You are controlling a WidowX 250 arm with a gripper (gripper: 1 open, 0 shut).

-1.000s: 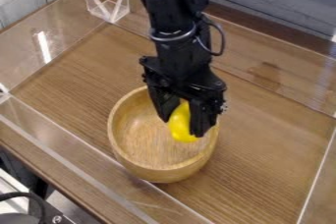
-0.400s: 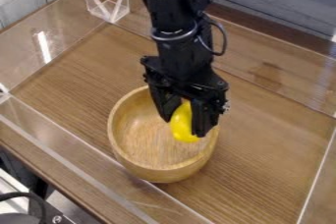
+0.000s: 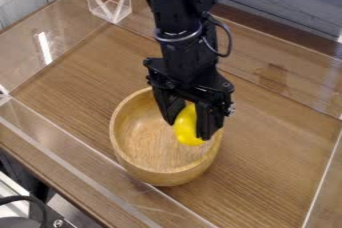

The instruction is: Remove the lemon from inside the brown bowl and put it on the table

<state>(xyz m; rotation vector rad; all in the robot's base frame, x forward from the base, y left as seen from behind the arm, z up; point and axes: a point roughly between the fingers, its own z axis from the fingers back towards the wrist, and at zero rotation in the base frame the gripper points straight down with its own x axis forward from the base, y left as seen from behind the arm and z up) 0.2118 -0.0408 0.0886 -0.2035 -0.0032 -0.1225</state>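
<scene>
Much of the lemon (image 3: 186, 129) is hidden: only a bright yellow patch shows between the two black fingers (image 3: 205, 122), which stand in front of it on the near and right sides. Whether the pads actually press its skin or merely flank it cannot be made out, since the contact faces are turned away from the camera. The fingers sit a moderate width apart, about as wide as the fruit between them, so they are either closed on the lemon or just bracketing it; the view does not settle which. It is also unclear whether the lemon rests on the bowl's floor or is slightly off it.

The brown bowl (image 3: 134, 157) sits on the table (image 3: 94, 72), near the front clear wall; the arm covers its far rim. The lemon is inside the bowl, toward the right of its hollow.

The black arm (image 3: 181, 17) comes in from the top of the frame, where its upper part is cut off, and reaches steeply down, the gripper (image 3: 187, 122) pointing almost straight into the bowl. A cable loops beside the wrist. A small clear stand (image 3: 111, 7) sits at the back of the table.
</scene>
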